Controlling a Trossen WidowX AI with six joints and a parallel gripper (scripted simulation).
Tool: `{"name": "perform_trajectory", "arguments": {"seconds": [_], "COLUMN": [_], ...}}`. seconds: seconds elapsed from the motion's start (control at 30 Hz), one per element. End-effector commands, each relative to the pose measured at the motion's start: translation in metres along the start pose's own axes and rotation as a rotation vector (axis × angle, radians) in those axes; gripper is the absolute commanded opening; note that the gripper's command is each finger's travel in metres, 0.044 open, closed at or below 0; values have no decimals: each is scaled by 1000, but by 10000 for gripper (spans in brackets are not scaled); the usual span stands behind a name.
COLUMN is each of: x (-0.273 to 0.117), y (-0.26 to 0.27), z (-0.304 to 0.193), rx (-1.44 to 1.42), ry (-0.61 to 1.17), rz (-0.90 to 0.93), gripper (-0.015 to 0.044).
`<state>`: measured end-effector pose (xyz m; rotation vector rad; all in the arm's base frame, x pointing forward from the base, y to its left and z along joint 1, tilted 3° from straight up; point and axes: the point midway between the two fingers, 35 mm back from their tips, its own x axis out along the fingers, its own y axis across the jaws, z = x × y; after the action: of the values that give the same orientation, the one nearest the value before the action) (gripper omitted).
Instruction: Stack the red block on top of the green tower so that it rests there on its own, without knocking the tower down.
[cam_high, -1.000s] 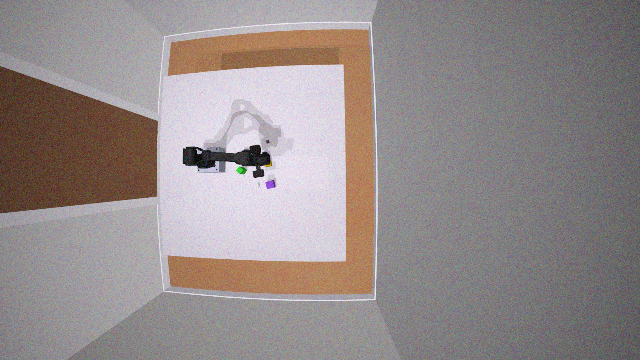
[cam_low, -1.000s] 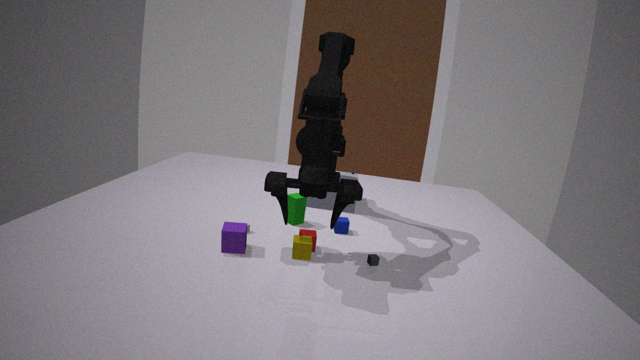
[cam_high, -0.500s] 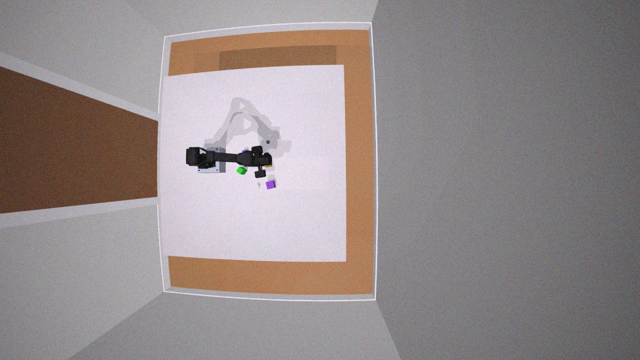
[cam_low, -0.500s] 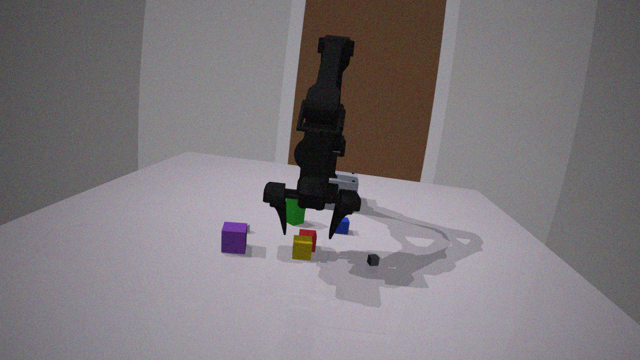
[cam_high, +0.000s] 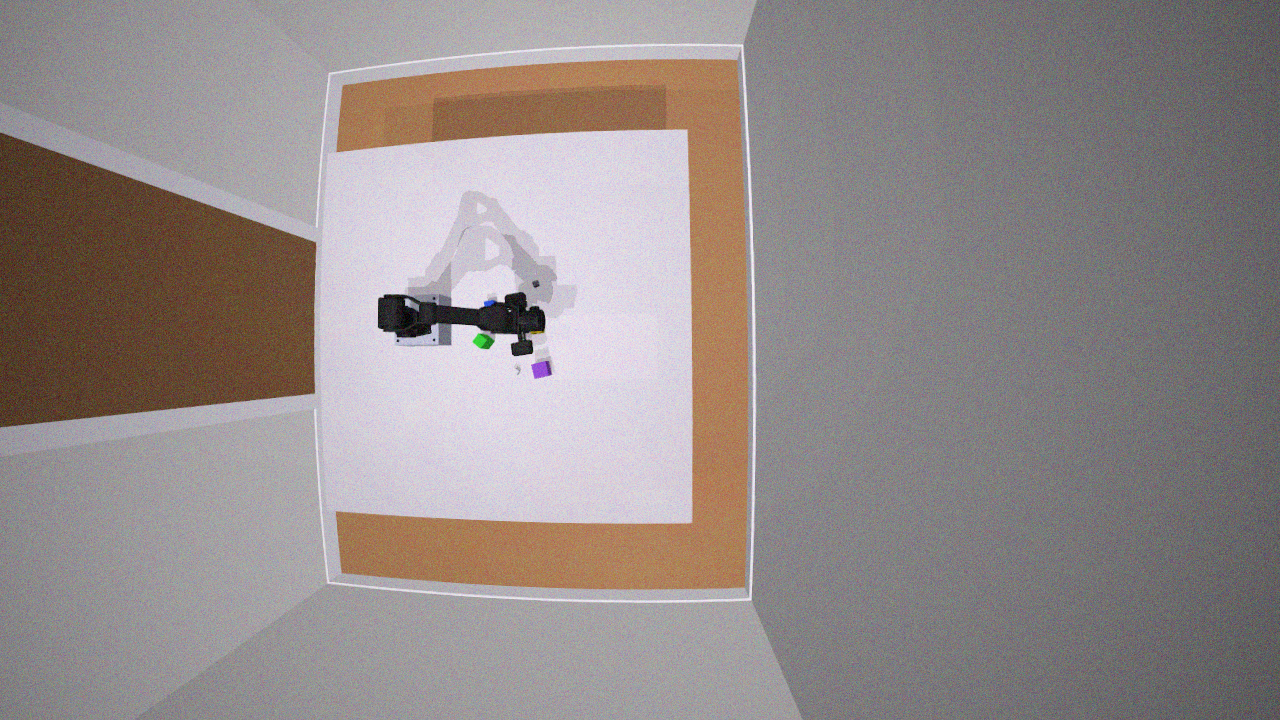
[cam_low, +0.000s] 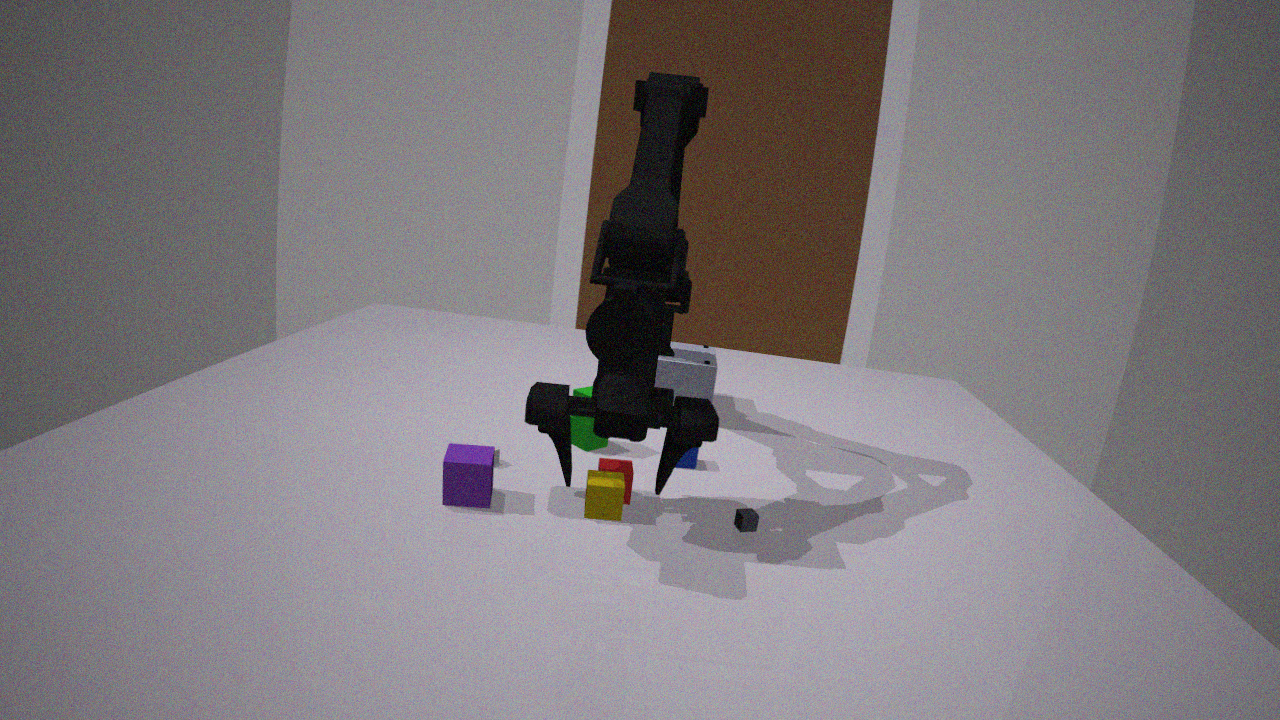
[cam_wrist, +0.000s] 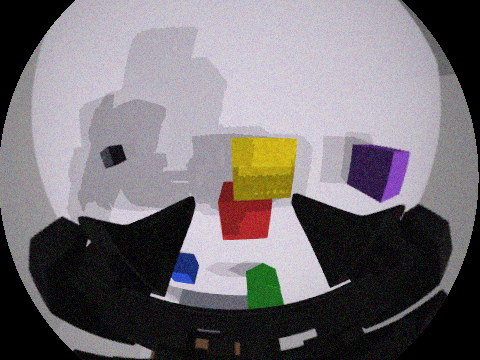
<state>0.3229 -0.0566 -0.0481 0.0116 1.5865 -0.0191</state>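
Red block (cam_wrist: 246, 219) on table (cam_wrist: 280, 40), between wide-open empty fingers, tips flanking it. Probably rigid, light, smooth: pinch 2 free side faces. Yellow block (cam_wrist: 264, 168) touching just beyond. Green tower (cam_wrist: 264, 286) behind fingers.

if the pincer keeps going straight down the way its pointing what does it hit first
Most likely the red block: the open, empty pincer straddles it, fingers on either side, so the tips should reach the table around it. The yellow block sits close beside it; depth is unclear.
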Motion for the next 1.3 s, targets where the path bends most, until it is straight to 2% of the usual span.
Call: {"name": "perform_trajectory", "arguments": {"seconds": [0.0,0.27,0.63,0.87,1.0,1.27], "x": [2,1,1,1,-10,-53], "y": [1,1,1,1,0,0], "z": [-3,-3,-3,-3,-1,0], "rx": [-5,-5,-5,-5,-5,-5], "ry": [6,6,6,6,6,5], "rz": [3,3,3,3,3,3], "gripper": [440,440,151,105,0,0]}}
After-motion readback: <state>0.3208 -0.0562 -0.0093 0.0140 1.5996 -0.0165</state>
